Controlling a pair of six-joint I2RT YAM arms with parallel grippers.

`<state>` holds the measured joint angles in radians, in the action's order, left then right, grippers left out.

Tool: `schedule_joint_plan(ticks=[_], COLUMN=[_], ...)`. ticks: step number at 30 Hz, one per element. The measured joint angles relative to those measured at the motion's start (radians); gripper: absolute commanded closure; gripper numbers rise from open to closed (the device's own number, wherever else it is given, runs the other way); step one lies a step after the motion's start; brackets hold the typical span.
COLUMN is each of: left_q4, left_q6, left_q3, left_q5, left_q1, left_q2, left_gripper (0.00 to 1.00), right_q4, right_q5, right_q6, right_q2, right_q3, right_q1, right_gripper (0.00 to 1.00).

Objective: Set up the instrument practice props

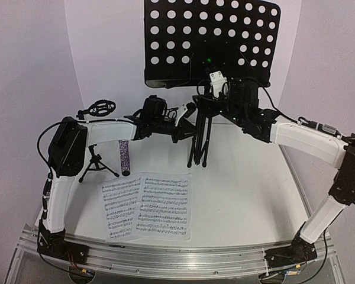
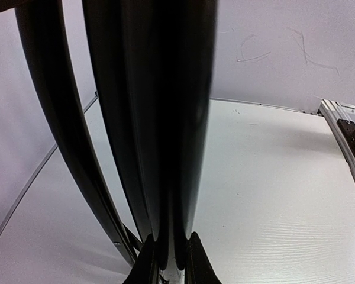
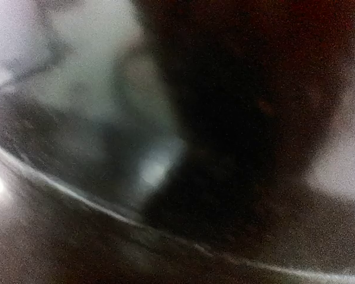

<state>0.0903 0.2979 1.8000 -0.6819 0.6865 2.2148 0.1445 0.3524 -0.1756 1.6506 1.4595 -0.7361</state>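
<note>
Left gripper [image 2: 171, 267] clamped on stand [image 1: 195, 71] legs. Right gripper [image 1: 218, 83] sits at its post; jaw state unreadable, wrist view blurred. Left arm [image 1: 106, 131] overhangs mic [image 1: 124, 158] and mic stand [image 1: 96, 163]; sheets [image 1: 148, 206] lie in front.

glossy black metal stand legs [image 2: 154, 118], matt white table [image 2: 272, 195], glittery microphone [image 1: 123, 157]

A white table [image 1: 242, 177] with a faint grain stands inside a pale, lilac-tinted backdrop [image 1: 35, 53] that curves around its far side, a ribbed aluminium rail [image 1: 165, 260] runs along its near edge, and soft even light shows faint scuff marks [image 2: 254, 50] on the wall.
</note>
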Motion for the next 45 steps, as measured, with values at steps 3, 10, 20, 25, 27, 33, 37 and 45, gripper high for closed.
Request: schedule_joint_plan(ticks=[3, 10, 20, 25, 27, 33, 37, 45], left_q4=[-0.005, -0.006, -0.006, -0.007, -0.007, -0.01, -0.01, -0.011], left_q6=[0.002, -0.012, -0.027, -0.029, -0.033, -0.041, -0.042, -0.045], left_q3=[0.0, 0.0, 0.0, 0.0, 0.0, 0.0, 0.0, 0.0], left_q5=[-0.001, -0.005, -0.007, -0.008, -0.008, -0.014, -0.017, -0.023], left_q1=[0.0, -0.001, -0.006, -0.007, -0.008, -0.01, -0.011, -0.013], left_q2=[-0.002, -0.002, -0.002, -0.002, -0.002, -0.002, -0.002, -0.002], left_gripper=[1.0, 1.0, 1.0, 1.0, 1.0, 1.0, 1.0, 1.0], right_q4=[-0.034, -0.156, -0.294, -0.318, -0.321, -0.368, -0.4, -0.44], right_q5=[-0.019, -0.085, -0.167, -0.258, -0.313, -0.406, -0.461, -0.607], right_q6=[0.015, 0.05, 0.074, 0.093, 0.105, 0.11, 0.099, 0.077], right_q2=[-0.032, -0.063, -0.073, -0.08, -0.082, -0.083, -0.091, -0.171], right_q3=[-0.022, -0.007, 0.042, 0.042, 0.042, 0.064, 0.067, -0.055], right_q1=[0.012, 0.054, 0.095, 0.119, 0.144, 0.183, 0.184, 0.206], right_gripper=[0.25, 0.23, 0.23, 0.26, 0.25, 0.23, 0.22, 0.26])
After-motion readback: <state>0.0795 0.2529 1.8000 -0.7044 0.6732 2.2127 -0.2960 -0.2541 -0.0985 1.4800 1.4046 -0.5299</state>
